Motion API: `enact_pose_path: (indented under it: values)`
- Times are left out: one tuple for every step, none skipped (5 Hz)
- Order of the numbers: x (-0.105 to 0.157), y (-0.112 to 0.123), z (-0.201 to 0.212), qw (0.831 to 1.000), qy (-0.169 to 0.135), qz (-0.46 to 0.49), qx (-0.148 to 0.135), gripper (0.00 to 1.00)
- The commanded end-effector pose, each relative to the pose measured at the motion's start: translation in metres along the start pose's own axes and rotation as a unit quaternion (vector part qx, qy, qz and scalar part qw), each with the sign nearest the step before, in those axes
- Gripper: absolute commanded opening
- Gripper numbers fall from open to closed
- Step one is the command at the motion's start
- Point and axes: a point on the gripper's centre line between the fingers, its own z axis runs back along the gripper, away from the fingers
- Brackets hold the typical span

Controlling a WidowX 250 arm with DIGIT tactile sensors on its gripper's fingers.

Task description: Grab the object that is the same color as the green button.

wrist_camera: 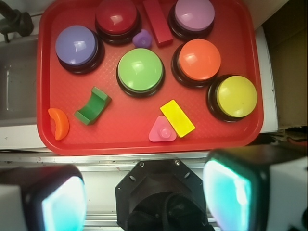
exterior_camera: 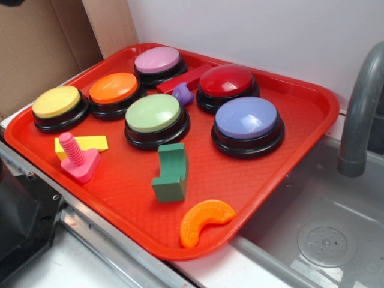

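Dark green block [exterior_camera: 171, 173] sits on the red tray [exterior_camera: 288, 108], front-middle area, free of everything around it. Arch shape with a curved cutout; in the exterior view it stands with one end toward the buttons. Pale green button [exterior_camera: 153, 114] is just behind it, clear gap between them, no contact. Orange crescent piece [exterior_camera: 206, 221] lies near the tray's front rim, close to the block but apart. Pink screw-shaped piece [exterior_camera: 78, 159] is on the other side of the block, resting against a flat yellow block [exterior_camera: 90, 143]. Other dome buttons on the tray: yellow button [exterior_camera: 56, 102], orange button [exterior_camera: 113, 88], pink button [exterior_camera: 157, 60], red button [exterior_camera: 226, 81], blue-purple button [exterior_camera: 246, 118]. A red bar [exterior_camera: 183, 78] and a small purple piece [exterior_camera: 182, 92] lie between the rear buttons. Wrist view looks straight down on the tray: green block [wrist_camera: 93, 105] at left of centre, green button [wrist_camera: 140, 70] beside it. Gripper [wrist_camera: 147, 195] is spread wide, holding nothing, its two fingers [wrist_camera: 227, 193] at the frame's lower corners, positioned off the tray's near edge and well apart from the block. Tray rests on the surface [exterior_camera: 120, 264] next to a grey sink [exterior_camera: 324, 204] with a faucet [exterior_camera: 360, 114].
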Motion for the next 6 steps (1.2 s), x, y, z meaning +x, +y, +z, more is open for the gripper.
enact_pose_path:
  values:
    - [0.000,0.000,0.000,1.000,0.000,0.000,0.000,1.00]
    - [0.007,-0.018,-0.020,0.998,-0.003,0.063,-0.001,1.00]
    - [0.018,-0.039,-0.050,0.993,-0.021,0.113,-0.002,1.00]
    - [0.028,-0.047,-0.079,0.983,-0.044,0.175,-0.014,1.00]
    - [0.040,-0.057,-0.127,0.973,-0.055,0.225,0.008,1.00]
    - [0.053,-0.060,-0.163,0.956,-0.085,0.279,0.038,1.00]
